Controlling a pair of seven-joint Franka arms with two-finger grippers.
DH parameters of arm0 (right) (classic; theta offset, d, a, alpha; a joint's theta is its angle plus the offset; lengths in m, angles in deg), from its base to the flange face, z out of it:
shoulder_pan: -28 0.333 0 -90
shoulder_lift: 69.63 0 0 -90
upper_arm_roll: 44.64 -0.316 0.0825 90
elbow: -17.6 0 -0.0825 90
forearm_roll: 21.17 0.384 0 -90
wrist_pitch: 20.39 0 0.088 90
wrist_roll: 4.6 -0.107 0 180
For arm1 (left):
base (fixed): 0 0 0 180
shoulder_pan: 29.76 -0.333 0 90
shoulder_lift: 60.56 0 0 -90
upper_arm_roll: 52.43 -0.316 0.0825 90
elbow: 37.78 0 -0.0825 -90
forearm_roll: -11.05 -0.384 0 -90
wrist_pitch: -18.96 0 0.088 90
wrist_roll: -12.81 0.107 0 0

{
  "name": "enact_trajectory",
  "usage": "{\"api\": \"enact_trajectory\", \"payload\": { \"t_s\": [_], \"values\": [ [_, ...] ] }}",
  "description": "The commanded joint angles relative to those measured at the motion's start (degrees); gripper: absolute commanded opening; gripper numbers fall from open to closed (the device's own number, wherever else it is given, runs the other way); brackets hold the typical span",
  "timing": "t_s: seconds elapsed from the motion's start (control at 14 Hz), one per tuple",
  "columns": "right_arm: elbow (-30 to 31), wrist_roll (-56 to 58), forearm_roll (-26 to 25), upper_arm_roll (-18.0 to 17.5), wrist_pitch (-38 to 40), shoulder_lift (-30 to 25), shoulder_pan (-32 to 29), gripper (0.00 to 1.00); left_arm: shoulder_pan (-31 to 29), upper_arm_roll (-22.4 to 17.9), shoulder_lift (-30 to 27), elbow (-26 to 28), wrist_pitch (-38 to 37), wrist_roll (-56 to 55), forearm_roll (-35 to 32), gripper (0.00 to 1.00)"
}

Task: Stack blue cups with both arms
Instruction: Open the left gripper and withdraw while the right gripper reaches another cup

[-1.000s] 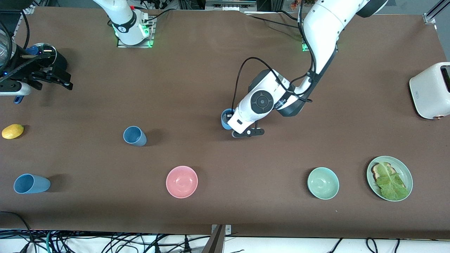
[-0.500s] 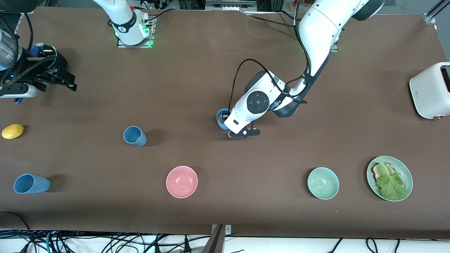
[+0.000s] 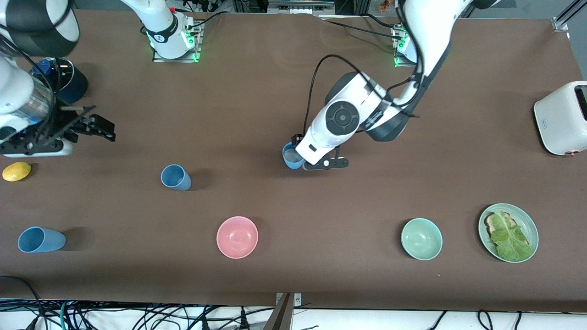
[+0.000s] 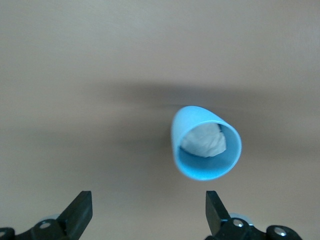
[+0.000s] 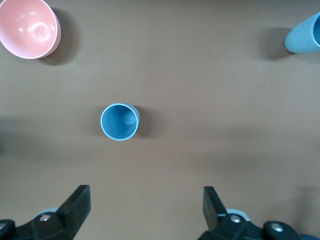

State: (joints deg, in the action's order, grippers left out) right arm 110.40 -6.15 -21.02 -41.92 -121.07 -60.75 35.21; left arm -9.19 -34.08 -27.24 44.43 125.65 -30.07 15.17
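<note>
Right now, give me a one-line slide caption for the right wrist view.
Right gripper, fingers open, hangs above an upright blue cup on the brown table, pink bowl nearby.

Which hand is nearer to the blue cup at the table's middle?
Left. The left hand is right at that cup, fingers open; the right hand hangs over the right arm's end.

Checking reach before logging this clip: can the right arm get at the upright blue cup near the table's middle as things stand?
Probably not yet: the right pincer is open, but the upright blue cup has the left hand right at it.
</note>
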Motion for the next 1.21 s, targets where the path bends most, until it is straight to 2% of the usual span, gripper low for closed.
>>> {"api": "enact_trajectory", "payload": {
  "t_s": [0.0,0.07,0.29,0.5,0.64,0.86,0.93,1.14],
  "values": [
    [-1.4,0.7,0.0,0.1,-3.2,4.2,1.0,1.0,-5.6,0.1,-6.3,1.2,-6.0,1.7,-4.8,1.0],
    [-1.3,0.6,0.2,0.0,-4.9,5.9,1.0,1.0,-7.5,0.2,-8.1,1.2,-8.9,4.8,-6.8,1.0],
    [-0.4,0.1,0.6,0.0,-10.7,10.2,1.7,1.0,-13.7,-0.1,-13.5,1.2,-15.1,17.0,-7.2,1.0],
    [3.8,0.0,0.6,0.0,-18.0,11.6,2.0,1.0,-21.9,0.1,-19.2,1.2,-19.9,28.4,-7.2,1.0],
    [6.5,0.0,0.6,0.0,-21.7,12.2,2.2,1.0,-24.1,-1.0,-21.4,1.5,-22.3,33.5,-6.5,1.0],
    [11.8,-0.4,0.6,0.0,-26.4,12.1,2.4,1.0,-17.9,-15.5,-28.4,6.3,-21.0,39.1,-4.0,1.0],
    [13.3,-0.4,0.6,0.0,-27.7,12.1,2.5,1.0,-17.7,-18.1,-30.1,8.0,-19.8,41.3,-2.8,1.0],
    [17.7,-0.6,0.6,0.0,-33.3,12.5,3.3,1.0,-19.2,-18.3,-38.1,18.6,-10.1,43.5,-3.2,1.0]
  ]
}}
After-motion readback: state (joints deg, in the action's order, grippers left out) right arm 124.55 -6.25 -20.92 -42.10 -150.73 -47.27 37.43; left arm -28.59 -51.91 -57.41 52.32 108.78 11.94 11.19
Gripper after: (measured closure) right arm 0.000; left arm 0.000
